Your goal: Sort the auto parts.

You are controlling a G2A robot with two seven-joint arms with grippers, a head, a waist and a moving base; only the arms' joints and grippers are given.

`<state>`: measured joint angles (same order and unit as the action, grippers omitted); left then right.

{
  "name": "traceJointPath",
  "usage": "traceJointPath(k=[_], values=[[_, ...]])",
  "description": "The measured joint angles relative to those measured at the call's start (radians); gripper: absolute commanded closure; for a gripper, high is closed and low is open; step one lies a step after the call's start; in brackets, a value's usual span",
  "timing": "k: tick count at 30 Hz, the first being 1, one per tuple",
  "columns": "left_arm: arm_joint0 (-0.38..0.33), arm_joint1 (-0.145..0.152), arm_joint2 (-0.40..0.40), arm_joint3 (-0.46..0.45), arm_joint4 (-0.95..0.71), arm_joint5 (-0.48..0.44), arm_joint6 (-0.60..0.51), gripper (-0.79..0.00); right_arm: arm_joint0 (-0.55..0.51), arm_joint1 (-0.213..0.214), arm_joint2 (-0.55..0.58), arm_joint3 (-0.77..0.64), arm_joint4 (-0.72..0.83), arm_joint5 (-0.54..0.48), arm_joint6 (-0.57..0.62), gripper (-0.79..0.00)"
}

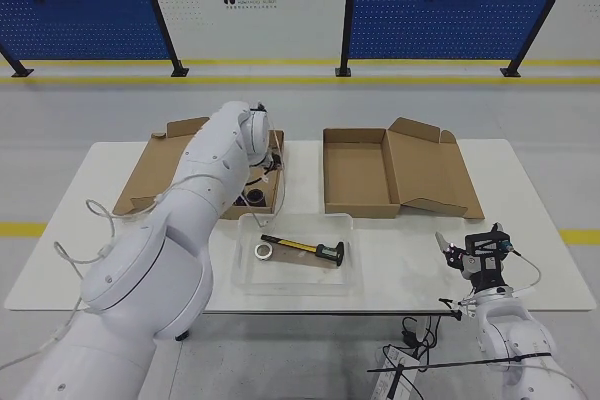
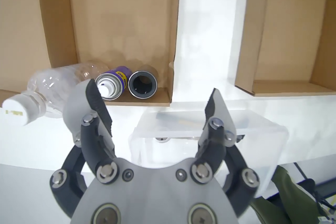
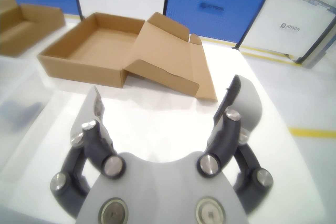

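My left gripper [image 2: 153, 93] hangs open and empty above the left cardboard box [image 2: 123, 12]. In that box lie a clear plastic bottle [image 2: 55, 86] with a white cap, a purple spray can [image 2: 113, 83] and a dark-rimmed can [image 2: 143, 83], side by side along one wall. A clear plastic tray [image 1: 296, 255] at the table's front middle holds a yellow-handled hammer [image 1: 300, 246] and a roll of tape [image 1: 263, 252]. My right gripper [image 3: 165, 96] is open and empty, well above the table's right front part [image 1: 470, 255].
An empty cardboard box [image 1: 358, 180] with its lid folded out to the right stands at the table's back right, also in the right wrist view [image 3: 92, 49]. Bare white tabletop [image 1: 410, 265] lies between the tray and my right gripper.
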<state>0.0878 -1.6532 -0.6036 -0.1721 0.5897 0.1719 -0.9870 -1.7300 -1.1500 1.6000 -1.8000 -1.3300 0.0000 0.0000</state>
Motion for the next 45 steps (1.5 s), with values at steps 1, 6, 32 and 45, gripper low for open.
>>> traceJointPath(k=[1, 6, 32, 45], values=[[-0.009, 0.002, -0.004, -0.005, -0.003, -0.011, 0.004, -0.785, 0.000, 0.000, 0.000, 0.000, 0.000, 0.000, 0.000, -0.785], [-0.034, 0.008, -0.017, -0.026, -0.006, -0.051, 0.031, -0.785, 0.000, 0.000, 0.000, 0.000, 0.000, 0.000, 0.000, -0.785], [-0.006, 0.103, -0.097, -0.280, 0.056, -0.074, -0.004, -0.785, 0.000, 0.000, 0.000, 0.000, 0.000, 0.000, 0.000, -0.785], [0.204, 0.246, -0.247, -0.741, 0.242, 0.127, -0.112, -0.785, 0.000, 0.000, 0.000, 0.000, 0.000, 0.000, 0.000, -0.785]])
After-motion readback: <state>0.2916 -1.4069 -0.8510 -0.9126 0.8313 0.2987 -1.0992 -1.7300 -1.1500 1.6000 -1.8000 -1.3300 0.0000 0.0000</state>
